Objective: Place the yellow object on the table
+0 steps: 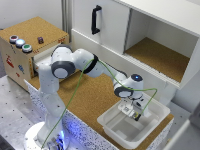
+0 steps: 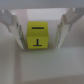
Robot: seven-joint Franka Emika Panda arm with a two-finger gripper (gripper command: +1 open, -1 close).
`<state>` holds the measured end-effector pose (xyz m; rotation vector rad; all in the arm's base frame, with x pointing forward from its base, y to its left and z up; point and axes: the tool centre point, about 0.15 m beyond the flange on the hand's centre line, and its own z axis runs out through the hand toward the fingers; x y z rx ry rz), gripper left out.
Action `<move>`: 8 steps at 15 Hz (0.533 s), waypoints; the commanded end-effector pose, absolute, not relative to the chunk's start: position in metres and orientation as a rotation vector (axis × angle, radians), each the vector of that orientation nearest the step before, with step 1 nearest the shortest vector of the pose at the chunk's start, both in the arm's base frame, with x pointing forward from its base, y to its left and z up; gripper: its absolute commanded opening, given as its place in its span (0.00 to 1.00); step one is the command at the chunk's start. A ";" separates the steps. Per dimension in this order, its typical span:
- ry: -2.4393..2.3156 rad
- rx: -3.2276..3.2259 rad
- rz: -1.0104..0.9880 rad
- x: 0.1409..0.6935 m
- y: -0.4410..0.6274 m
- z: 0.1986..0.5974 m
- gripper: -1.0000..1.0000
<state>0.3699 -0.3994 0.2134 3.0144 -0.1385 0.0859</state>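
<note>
Speckled white siding and the arm's round base (image 1: pixel 47 135) sit closest to where I stand in the exterior view, and beyond them the arm stretches across the table (image 1: pixel 87 97) to hang its gripper (image 1: pixel 134 113) down inside a white bin (image 1: pixel 112 127) that rests on the cork top toward the exterior view's right. From the wrist view the reason for that reach is plain: the yellow object (image 2: pixel 39 35), a small cube with dark marks on its faces, lies on the pale floor of the bin directly between the two fingers (image 2: pixel 15 27). The jaws stand spread wider than the cube, a sliver of bin floor showing on each side, so they bracket it without gripping; nothing is held yet. I judge this to be the moment just ahead of the grasp, with the fingers lowered around the piece so a simple squeeze would take it. The cube looks light and hard-edged, so it should pinch cleanly if the jaws meet its flat sides squarely. After that, it must clear the bin's wall to reach bare cork.
</note>
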 end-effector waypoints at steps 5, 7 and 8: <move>-0.089 2.991 0.202 0.394 -0.400 0.205 0.00; -0.068 3.004 0.249 0.392 -0.394 0.225 0.00; -0.059 3.007 0.276 0.393 -0.390 0.236 0.00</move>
